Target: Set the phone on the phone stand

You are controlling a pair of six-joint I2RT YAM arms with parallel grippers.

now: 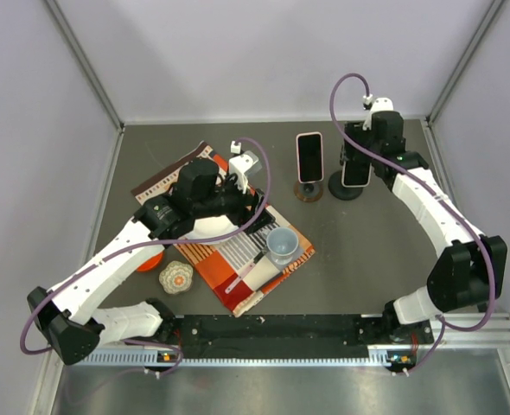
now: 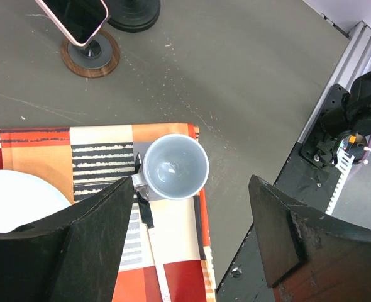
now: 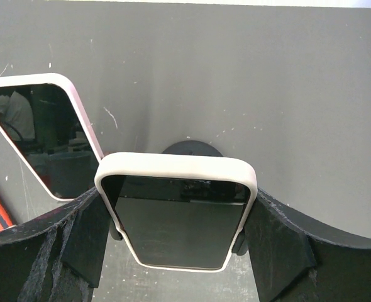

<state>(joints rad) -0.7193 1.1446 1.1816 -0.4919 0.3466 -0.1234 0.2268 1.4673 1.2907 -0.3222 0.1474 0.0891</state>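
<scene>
A phone in a pale pink case (image 3: 176,217) stands upright between my right gripper's fingers (image 3: 85,242), right in front of the black phone stand (image 3: 192,150). In the top view my right gripper (image 1: 356,162) holds this phone (image 1: 355,173) over the black stand's round base (image 1: 346,190). Whether the phone rests on the stand's holder I cannot tell. My left gripper (image 2: 190,182) is open and empty, hovering above a grey mug (image 2: 175,167) on the placemat; it also shows in the top view (image 1: 253,201).
A second pink-cased phone (image 1: 309,157) leans on a stand with a wooden base (image 1: 308,191), close left of the black stand. A striped orange placemat (image 1: 238,264) holds a white plate (image 1: 210,229), the mug and a white utensil. A patterned round object (image 1: 175,277) lies beside it.
</scene>
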